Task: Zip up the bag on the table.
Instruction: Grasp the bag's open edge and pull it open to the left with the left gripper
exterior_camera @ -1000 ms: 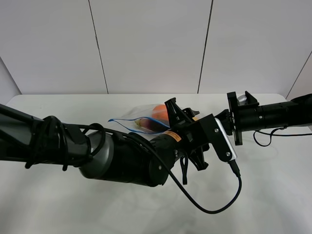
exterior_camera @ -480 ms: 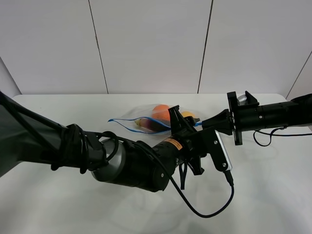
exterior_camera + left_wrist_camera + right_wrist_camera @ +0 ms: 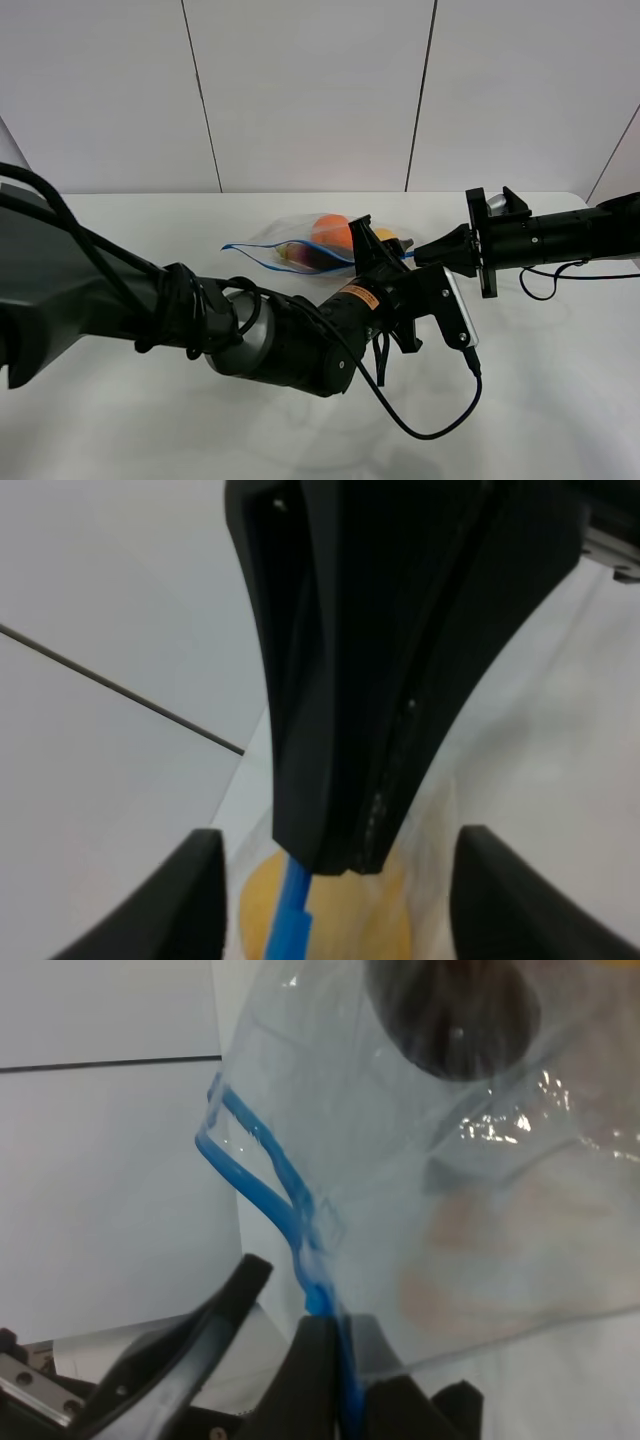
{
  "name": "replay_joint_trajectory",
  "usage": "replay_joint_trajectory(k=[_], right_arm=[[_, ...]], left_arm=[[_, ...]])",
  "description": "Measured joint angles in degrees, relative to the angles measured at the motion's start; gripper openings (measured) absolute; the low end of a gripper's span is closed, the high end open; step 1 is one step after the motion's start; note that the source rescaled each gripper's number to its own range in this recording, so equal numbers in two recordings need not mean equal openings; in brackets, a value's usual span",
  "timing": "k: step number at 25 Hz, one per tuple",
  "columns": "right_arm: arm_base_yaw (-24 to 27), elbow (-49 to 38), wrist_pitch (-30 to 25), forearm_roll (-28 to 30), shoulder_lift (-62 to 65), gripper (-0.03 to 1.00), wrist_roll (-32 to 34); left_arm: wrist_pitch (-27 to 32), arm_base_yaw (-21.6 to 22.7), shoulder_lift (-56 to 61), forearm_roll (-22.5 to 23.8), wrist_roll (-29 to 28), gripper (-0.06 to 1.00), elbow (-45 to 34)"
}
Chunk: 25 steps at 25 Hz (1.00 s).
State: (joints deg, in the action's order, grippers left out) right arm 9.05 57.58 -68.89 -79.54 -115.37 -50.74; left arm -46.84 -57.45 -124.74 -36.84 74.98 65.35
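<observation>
The clear bag (image 3: 285,243) lies on the white table (image 3: 120,230), with an orange (image 3: 330,231), a yellow fruit (image 3: 386,236) and a purple eggplant (image 3: 305,258) inside. Its blue zip strip (image 3: 250,251) gapes open at the left end. My left gripper (image 3: 376,254) is closing on the strip near the bag's right end; in the left wrist view the still open gripper (image 3: 338,865) is close to the blue strip (image 3: 292,905). My right gripper (image 3: 421,256) holds the right end of the strip; it (image 3: 335,1365) is shut on the strip (image 3: 262,1157).
The left arm's bulky black body (image 3: 270,335) and its cable (image 3: 440,420) lie across the table's front middle. The right arm (image 3: 560,235) reaches in from the right edge. A grey panelled wall (image 3: 310,90) stands behind the table.
The left arm has shifted a little lower in the picture, and the yellow fruit now shows. The right arm has not moved.
</observation>
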Motion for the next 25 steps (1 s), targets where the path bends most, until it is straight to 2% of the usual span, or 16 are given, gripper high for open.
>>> replay_joint_trajectory(k=[3,5,9,18,20,23,25], right_arm=[[0.00,0.00,0.00,0.00,0.00,0.00,0.00],[0.00,0.00,0.00,-0.27,0.00,0.00,0.00],[0.00,0.00,0.00,-0.27,0.00,0.00,0.00],[0.00,0.00,-0.06,-0.27,0.00,0.00,0.00],[0.00,0.00,-0.06,-0.38,0.00,0.00,0.00],[0.00,0.00,-0.20,-0.59,0.00,0.00,0.00],[0.00,0.00,-0.31,-0.61,0.00,0.00,0.00]], left_arm=[[0.11,0.55,0.00,0.00,0.00,0.45,0.06],[0.79,1.46,0.00,0.00,0.00,0.40,0.06],[0.69,2.96,0.00,-0.30,0.05,0.37,0.06],[0.69,3.02,0.00,-0.36,0.05,0.35,0.06],[0.74,3.02,0.00,-0.36,0.05,0.27,0.06],[0.98,2.97,0.00,-0.36,0.05,0.09,0.06],[1.28,2.97,0.00,-0.36,0.05,0.02,0.06]])
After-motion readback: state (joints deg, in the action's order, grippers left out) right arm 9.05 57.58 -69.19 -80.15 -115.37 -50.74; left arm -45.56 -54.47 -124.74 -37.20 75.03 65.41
